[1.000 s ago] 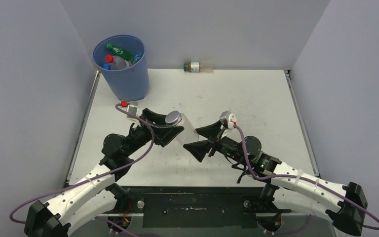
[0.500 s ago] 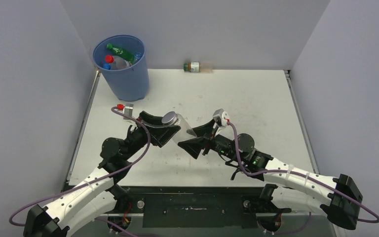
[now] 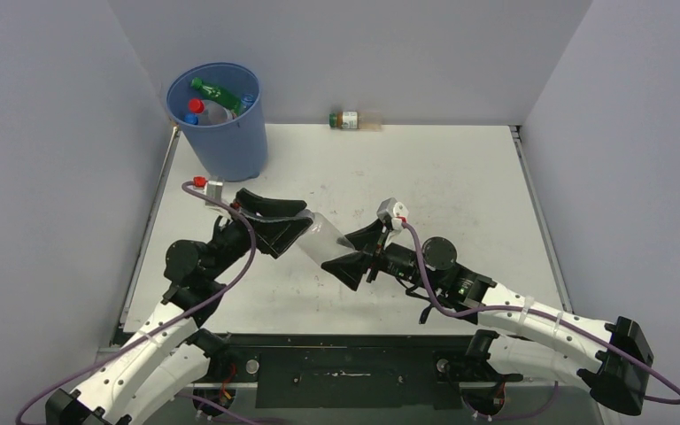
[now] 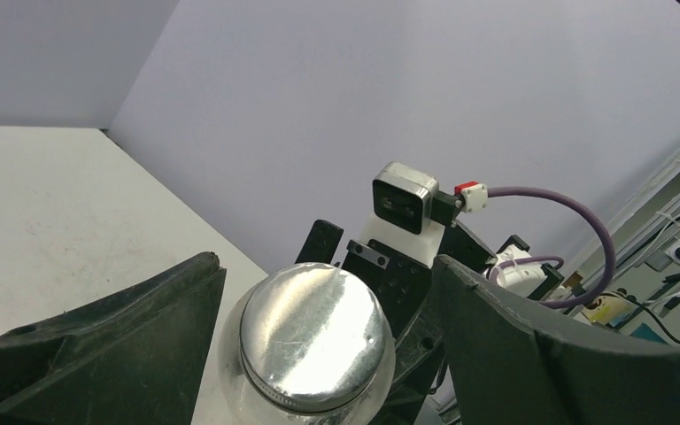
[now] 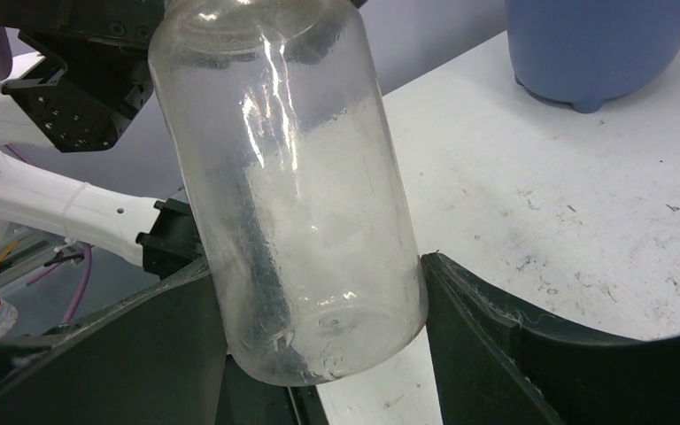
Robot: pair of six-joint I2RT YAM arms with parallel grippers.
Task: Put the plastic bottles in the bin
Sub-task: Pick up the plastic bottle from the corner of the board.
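The left end effector (image 3: 304,221) is spreading its jaws off the silver cap (image 4: 312,336) of the clear wide plastic bottle (image 3: 323,241) as the right end effector (image 3: 341,251), newly clamped on its base, is holding it above the table (image 3: 443,177), so the handover is finishing well apart from the round blue plastic bin (image 3: 230,146) at far left.

A pale grey-white surface (image 3: 460,168), scuffed and speckled with dirt, fills the middle of the frame. Plain lavender-grey walls (image 3: 363,53) enclose it at the back, left and right under even light.
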